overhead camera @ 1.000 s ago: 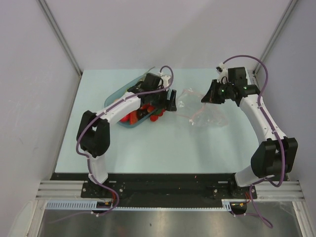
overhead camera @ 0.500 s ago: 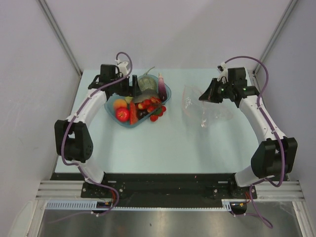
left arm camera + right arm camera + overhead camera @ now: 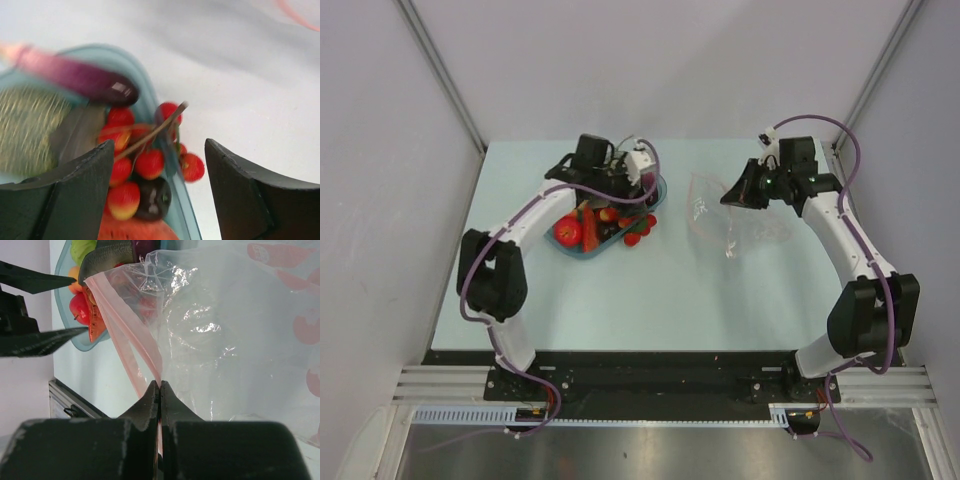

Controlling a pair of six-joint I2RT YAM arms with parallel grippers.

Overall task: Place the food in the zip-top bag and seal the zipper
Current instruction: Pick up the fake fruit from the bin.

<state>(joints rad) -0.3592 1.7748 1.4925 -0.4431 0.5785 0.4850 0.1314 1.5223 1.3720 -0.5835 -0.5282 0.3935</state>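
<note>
The loading step is only beginning, I judge. The clear crinkly plastic zip-top bag (image 3: 730, 225) hangs over the pale table (image 3: 650, 290) near its far edge, right of centre, and looks empty. The right gripper (image 3: 160, 385) is pinched tight on the bag's thin pink-tinted zipper strip (image 3: 125, 315), holding the mouth open towards the left. The left gripper (image 3: 159, 145) hovers spread wide, holding nothing. It is over the blue translucent oval tray (image 3: 117, 54), which sits near the far edge, left of centre. Below it are the small red toy pieces (image 3: 150, 164), beside the purple toy eggplant (image 3: 80, 80). Next it must descend, close on one piece and carry it into the mouth.
</note>
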